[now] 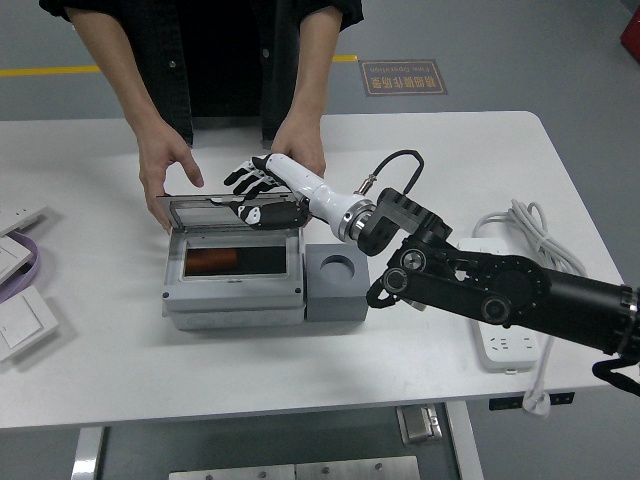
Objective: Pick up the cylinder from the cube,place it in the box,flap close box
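The grey box (235, 292) stands left of centre with its smoky clear flap (215, 214) tilted partly forward over it. A dark red cylinder (211, 262) lies inside the box. The grey cube (338, 288) stands against the box's right side, its round socket empty. My right hand (254, 196) reaches in from the right and sits at the flap's top edge, fingers spread behind it and thumb in front, holding nothing. A person at the far side has one hand (166, 168) hovering at the flap's left corner and the other hand (300, 150) behind my wrist.
A white power strip (502, 342) and its coiled cable (540, 240) lie at the right, under my forearm. White wall switches (20, 322) and a purple piece (32, 262) lie at the left edge.
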`<control>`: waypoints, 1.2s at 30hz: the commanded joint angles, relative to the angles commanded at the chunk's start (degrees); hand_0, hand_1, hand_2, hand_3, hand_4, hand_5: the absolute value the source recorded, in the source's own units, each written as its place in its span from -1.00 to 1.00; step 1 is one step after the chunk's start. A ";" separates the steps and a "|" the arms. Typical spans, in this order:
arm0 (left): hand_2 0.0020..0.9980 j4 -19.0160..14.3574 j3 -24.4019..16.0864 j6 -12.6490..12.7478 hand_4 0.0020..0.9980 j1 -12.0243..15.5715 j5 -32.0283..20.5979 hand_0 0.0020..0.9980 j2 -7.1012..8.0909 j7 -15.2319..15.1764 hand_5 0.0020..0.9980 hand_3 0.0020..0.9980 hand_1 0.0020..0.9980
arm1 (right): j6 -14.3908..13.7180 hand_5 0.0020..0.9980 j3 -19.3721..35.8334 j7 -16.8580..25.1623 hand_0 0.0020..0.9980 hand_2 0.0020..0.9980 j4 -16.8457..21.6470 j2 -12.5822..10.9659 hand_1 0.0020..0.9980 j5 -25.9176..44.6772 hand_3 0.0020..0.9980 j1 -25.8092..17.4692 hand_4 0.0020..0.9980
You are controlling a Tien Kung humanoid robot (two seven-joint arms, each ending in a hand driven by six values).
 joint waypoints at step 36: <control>0.12 -0.08 2.91 1.36 0.34 3.37 -2.63 0.15 0.49 -0.44 -0.49 0.23 0.14 | -7.12 -0.54 28.60 13.84 0.43 0.31 14.51 -15.58 0.29 6.99 0.35 -29.01 0.10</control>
